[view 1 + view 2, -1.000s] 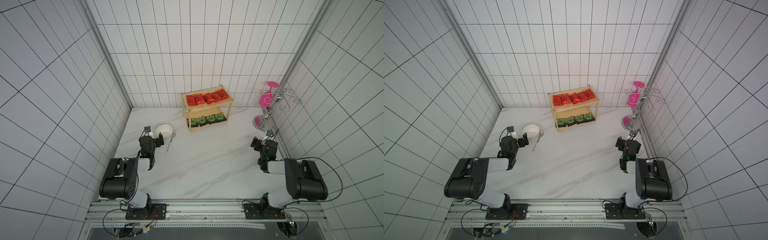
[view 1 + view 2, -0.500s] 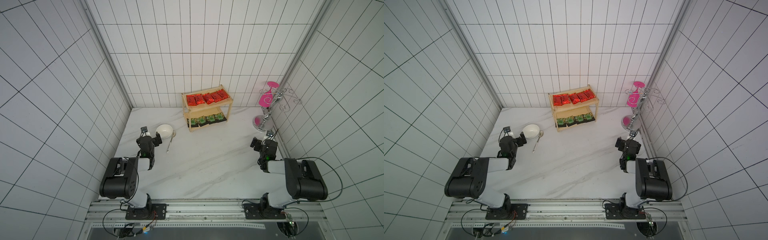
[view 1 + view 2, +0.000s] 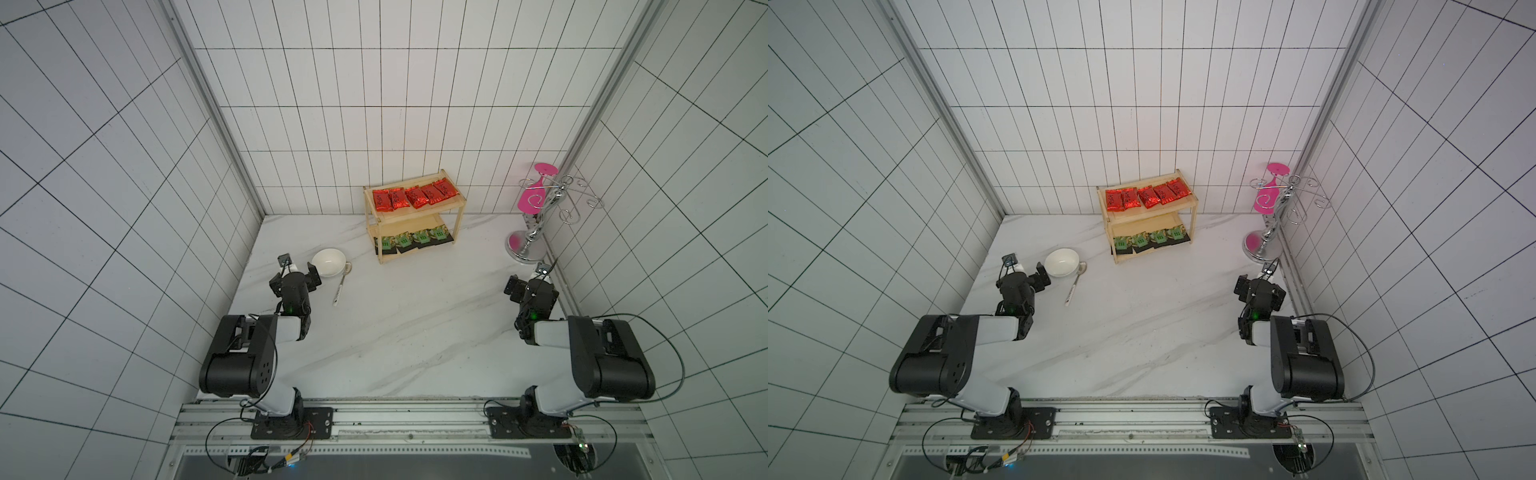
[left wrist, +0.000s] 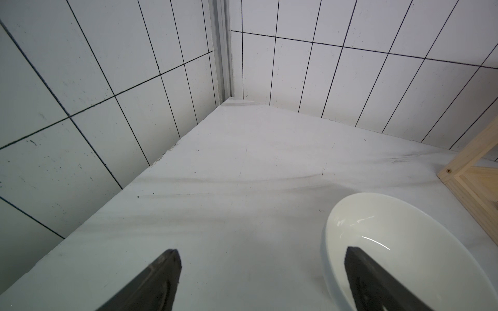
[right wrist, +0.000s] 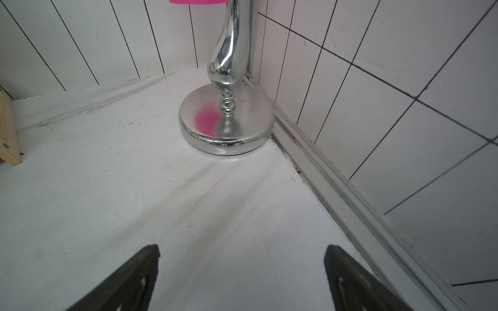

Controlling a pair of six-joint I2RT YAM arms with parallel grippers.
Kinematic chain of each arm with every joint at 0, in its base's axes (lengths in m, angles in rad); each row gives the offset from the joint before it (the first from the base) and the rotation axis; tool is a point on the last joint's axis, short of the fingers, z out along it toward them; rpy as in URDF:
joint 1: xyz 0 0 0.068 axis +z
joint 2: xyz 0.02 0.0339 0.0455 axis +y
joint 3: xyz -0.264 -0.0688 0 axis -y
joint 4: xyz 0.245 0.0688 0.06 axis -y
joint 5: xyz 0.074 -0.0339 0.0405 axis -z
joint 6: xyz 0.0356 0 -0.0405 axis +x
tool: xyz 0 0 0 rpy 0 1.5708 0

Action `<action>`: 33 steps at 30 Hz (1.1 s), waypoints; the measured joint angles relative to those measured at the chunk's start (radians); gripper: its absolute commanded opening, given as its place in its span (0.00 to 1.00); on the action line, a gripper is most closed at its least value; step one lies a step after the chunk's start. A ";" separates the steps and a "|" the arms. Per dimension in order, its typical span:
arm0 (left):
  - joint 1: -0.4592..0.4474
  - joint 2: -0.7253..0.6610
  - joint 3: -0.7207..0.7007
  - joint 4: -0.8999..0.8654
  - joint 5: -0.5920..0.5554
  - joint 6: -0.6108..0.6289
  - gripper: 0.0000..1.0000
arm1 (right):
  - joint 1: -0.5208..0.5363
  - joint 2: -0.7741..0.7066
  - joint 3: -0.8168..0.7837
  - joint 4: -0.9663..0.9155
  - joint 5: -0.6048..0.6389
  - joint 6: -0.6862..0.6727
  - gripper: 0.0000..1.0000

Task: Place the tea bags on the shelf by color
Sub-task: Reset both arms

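Note:
The shelf (image 3: 415, 210) (image 3: 1148, 210) stands at the back wall. Several red tea bags (image 3: 415, 197) (image 3: 1148, 196) lie in a row on its top tier. Several dark sachets with green labels (image 3: 415, 240) (image 3: 1150, 240) lie along the lower tier. My left gripper (image 3: 296, 277) (image 3: 1023, 278) (image 4: 261, 253) hangs open and empty over the table near the left wall, far from the shelf. My right gripper (image 3: 530, 286) (image 3: 1260, 291) (image 5: 241, 249) is open and empty near the right wall. One shelf corner shows at the edge of each wrist view: shelf (image 4: 474, 172) and shelf (image 5: 6, 134).
A white bowl (image 3: 328, 262) (image 3: 1062, 262) (image 4: 404, 242) sits right beside my left gripper, and a spoon (image 3: 340, 286) (image 3: 1074, 286) lies next to it. A chrome stand (image 3: 536, 232) (image 3: 1271, 232) (image 5: 226, 118) carrying a pink glass (image 3: 534, 195) (image 3: 1268, 195) stands in the right back corner, ahead of my right gripper.
The left wrist has turned a little toward the left wall. The right arm and the tea bags have not moved.

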State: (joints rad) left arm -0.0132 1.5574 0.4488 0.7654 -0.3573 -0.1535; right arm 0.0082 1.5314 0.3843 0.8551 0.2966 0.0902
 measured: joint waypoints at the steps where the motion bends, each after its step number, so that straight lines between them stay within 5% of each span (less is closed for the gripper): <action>1: 0.000 0.000 -0.002 0.002 -0.002 0.000 0.99 | 0.001 0.000 0.000 0.000 0.000 0.000 0.99; 33: 0.000 0.000 -0.004 0.024 -0.010 0.000 0.98 | 0.007 0.000 0.000 0.000 0.004 -0.004 0.99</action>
State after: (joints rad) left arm -0.0135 1.5574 0.4446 0.7891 -0.3668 -0.1535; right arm 0.0154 1.5314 0.3843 0.8555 0.3008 0.0864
